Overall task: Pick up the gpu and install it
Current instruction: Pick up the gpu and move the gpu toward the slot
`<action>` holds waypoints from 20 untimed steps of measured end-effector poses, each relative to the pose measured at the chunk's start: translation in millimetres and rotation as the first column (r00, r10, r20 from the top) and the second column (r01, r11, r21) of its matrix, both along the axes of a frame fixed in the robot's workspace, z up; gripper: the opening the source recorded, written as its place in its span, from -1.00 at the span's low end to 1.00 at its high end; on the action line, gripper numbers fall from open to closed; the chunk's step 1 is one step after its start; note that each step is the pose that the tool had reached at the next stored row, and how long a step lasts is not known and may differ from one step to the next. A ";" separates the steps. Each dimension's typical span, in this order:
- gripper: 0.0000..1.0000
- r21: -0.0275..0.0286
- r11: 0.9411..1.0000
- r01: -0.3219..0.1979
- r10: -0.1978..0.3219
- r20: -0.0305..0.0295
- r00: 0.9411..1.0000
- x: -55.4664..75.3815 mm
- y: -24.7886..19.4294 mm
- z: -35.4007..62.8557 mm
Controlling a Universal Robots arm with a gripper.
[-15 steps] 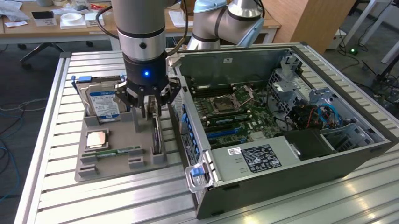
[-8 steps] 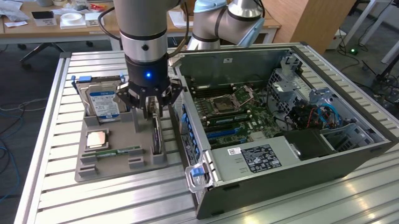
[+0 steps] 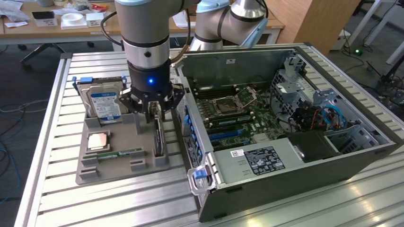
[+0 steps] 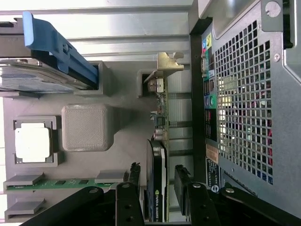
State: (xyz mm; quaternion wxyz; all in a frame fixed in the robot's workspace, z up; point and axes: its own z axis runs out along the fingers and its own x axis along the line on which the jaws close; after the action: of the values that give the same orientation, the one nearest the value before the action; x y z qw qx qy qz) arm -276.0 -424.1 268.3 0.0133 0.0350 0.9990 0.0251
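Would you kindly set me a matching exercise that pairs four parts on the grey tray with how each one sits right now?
Things:
1. gpu
2. hard drive
3. processor chip
4. memory stick

States:
A. lying flat in a square pocket
B. standing on edge inside the open gripper
C. upright, blue-white label showing
D. long and low, held in small slots

Pairs: 1-B, 2-C, 3-A, 4-D
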 end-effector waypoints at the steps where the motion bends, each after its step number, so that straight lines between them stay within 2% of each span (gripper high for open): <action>1: -0.15 0.000 1.000 0.000 0.000 0.000 1.000 0.0 0.0 0.0; 9: -0.15 0.000 1.000 0.000 0.000 0.000 1.000 0.9 -1.7 -2.1; 20: -0.15 0.000 1.000 0.000 0.000 0.000 1.000 1.2 -1.7 -17.5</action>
State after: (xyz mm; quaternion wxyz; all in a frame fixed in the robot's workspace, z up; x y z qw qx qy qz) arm -274.7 -425.8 250.8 0.0133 0.0349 0.9990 0.0252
